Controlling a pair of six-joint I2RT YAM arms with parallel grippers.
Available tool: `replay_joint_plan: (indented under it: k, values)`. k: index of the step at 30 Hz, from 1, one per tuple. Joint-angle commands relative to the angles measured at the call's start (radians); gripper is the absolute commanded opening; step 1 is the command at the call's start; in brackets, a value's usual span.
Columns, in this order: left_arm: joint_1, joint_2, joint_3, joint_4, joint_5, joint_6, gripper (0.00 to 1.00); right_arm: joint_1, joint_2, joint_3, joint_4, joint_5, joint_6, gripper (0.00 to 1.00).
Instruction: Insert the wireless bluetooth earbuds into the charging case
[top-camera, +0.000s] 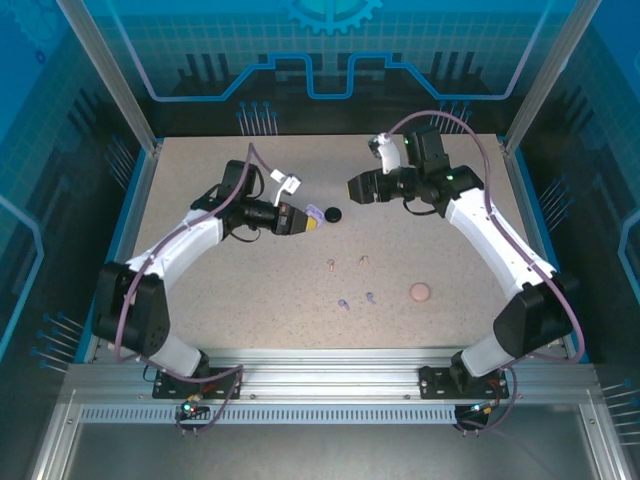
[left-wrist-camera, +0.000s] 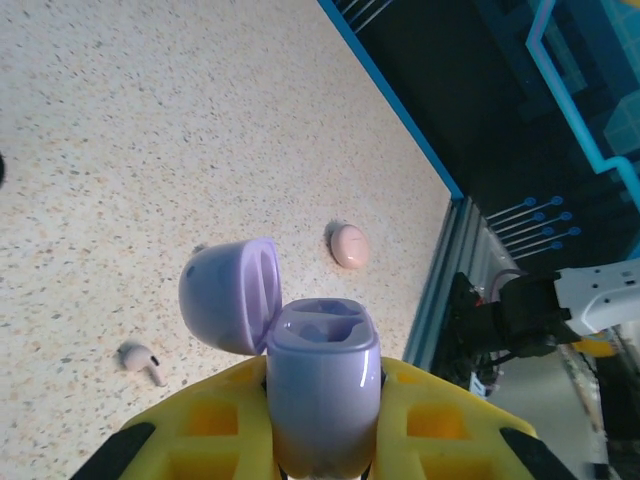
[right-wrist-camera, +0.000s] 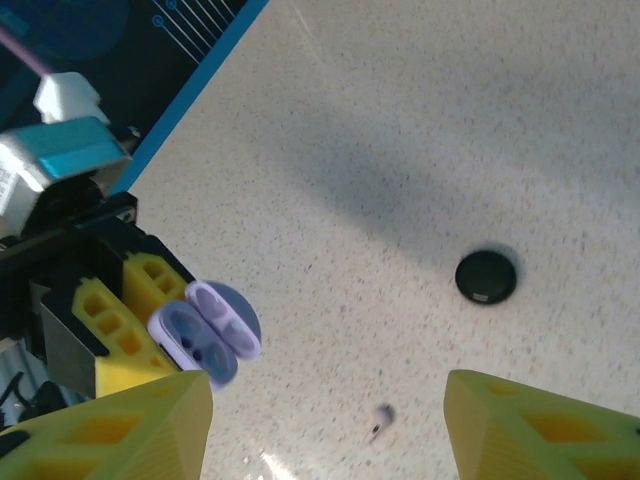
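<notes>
Left pincer (left-wrist-camera: 325, 400) grips the lid-open lilac charging case (left-wrist-camera: 320, 350), right pincer (right-wrist-camera: 325, 400) gapes empty; next, probably, fetching a lilac earbud (top-camera: 370, 297) off the desk (top-camera: 250, 290).

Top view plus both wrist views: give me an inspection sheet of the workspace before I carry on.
Surface: speckled beige table.
Job's things: lilac case open, sockets empty; black case and pink case shut, lying on the table; pink earbuds and lilac earbuds loose between them.
Clutter: nothing seen.
Grippers: left jaws shut on the lilac case; right jaws open, empty.
Cables: purple cables loop along both arms.
Surroundings: blue panels, metal frame.
</notes>
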Motion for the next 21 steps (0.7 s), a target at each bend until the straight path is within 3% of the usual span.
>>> replay_joint_plan:
  k: [1,10,21]
  values:
    - [0.01,-0.106,-0.083,0.193,-0.085,-0.082,0.0,0.016,-0.023,-0.083,-0.044,0.027,0.096,0.64]
    - [0.006,-0.383,-0.353,0.64,-0.425,-0.206,0.0,0.202,-0.014,-0.243,-0.122,0.225,0.123,0.63]
    - [-0.002,-0.517,-0.383,0.717,-0.573,-0.183,0.0,0.453,0.109,-0.323,-0.19,0.437,0.078,0.58]
